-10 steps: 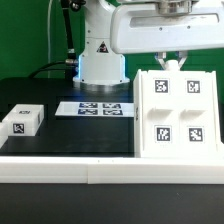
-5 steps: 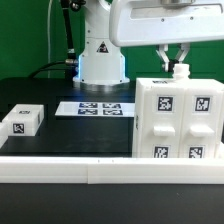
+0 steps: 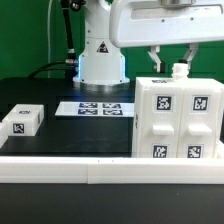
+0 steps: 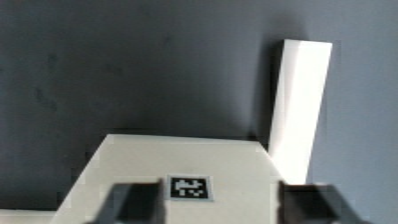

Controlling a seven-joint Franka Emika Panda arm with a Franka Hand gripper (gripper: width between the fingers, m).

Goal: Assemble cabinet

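Observation:
The cabinet (image 3: 178, 118) is a large white boxy body standing upright on the black table at the exterior view's right. Its front face carries several tags, and a small white knob (image 3: 179, 70) sticks up from its top. My gripper (image 3: 171, 58) hovers just above that top, open, with both fingers behind the knob and not touching it. In the wrist view the gripper (image 4: 219, 205) is open by the cabinet's back panel (image 4: 178, 165), whose tag lies between the dark fingers (image 4: 134, 200).
A small white block with tags (image 3: 22, 120) lies at the exterior view's left. The marker board (image 3: 100, 107) lies in front of the white robot base (image 3: 100, 55). A white rail (image 3: 90, 172) runs along the table's front. A bright white strip (image 4: 299, 110) lies beside the cabinet.
The cabinet went from tilted back to standing upright with its tagged face forward. The fingers, closed behind the knob half a second ago, have spread apart.

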